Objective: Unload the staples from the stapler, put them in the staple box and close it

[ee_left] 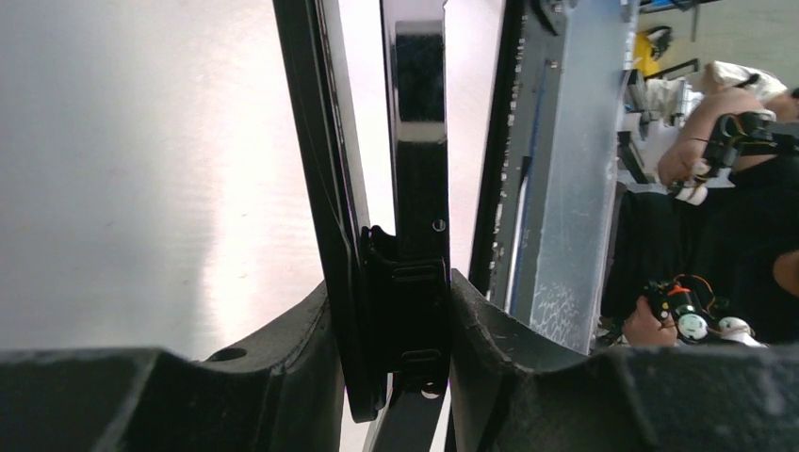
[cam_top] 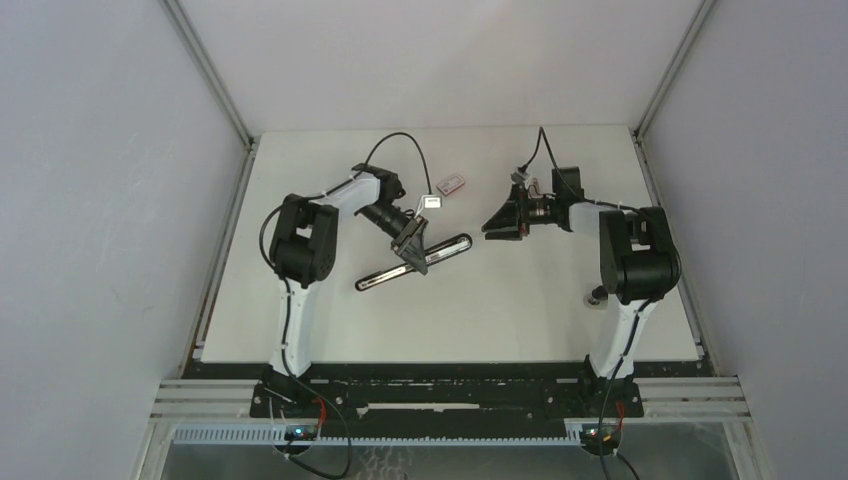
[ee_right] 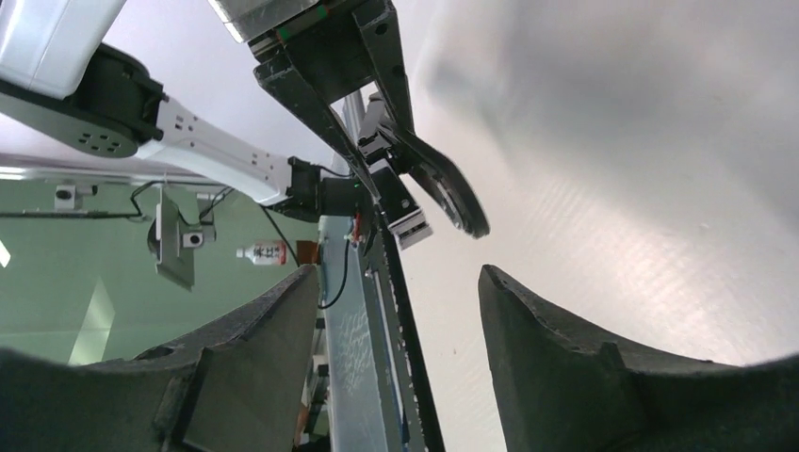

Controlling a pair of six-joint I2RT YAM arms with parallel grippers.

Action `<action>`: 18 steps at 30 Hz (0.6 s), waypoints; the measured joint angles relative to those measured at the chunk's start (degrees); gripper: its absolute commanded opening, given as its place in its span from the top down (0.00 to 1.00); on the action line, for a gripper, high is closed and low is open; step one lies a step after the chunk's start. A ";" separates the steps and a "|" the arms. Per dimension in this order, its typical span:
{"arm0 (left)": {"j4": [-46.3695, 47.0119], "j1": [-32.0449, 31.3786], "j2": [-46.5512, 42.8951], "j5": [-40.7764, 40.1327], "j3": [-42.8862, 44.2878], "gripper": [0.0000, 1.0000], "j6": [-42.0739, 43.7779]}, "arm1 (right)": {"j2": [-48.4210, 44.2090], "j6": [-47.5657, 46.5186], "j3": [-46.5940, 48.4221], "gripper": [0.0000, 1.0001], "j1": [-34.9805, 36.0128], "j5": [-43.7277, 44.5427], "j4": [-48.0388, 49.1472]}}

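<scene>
Left gripper (cam_top: 413, 250): clamped narrow across the stapler (cam_top: 384, 277) mid-length, bar running 8 to 2 o'clock
Right gripper (cam_top: 497, 228): jaws wide, empty, at stapler's 2 o'clock
Staples: not visible, likely still inside
Risk: the single-point hold may let the stapler pivot when pulled, so the strip jams or scatters

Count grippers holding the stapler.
1. The left gripper is shut on the stapler mid-length; the right gripper is open, apart to its right, holding nothing.
</scene>
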 measured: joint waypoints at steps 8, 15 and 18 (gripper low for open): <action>9.01 -0.02 -0.07 -8.81 -0.02 1.00 -9.75 | -0.09 -1.42 0.00 0.37 -2.32 4.11 -2.25; 14.86 -0.07 -0.57 -16.20 -0.04 1.00 -14.71 | -1.46 -2.49 -0.02 0.37 -3.30 6.51 -3.63; 16.44 -0.37 -0.57 -18.99 -0.15 1.00 -15.65 | -2.14 -2.73 0.00 0.37 -3.50 6.88 -3.96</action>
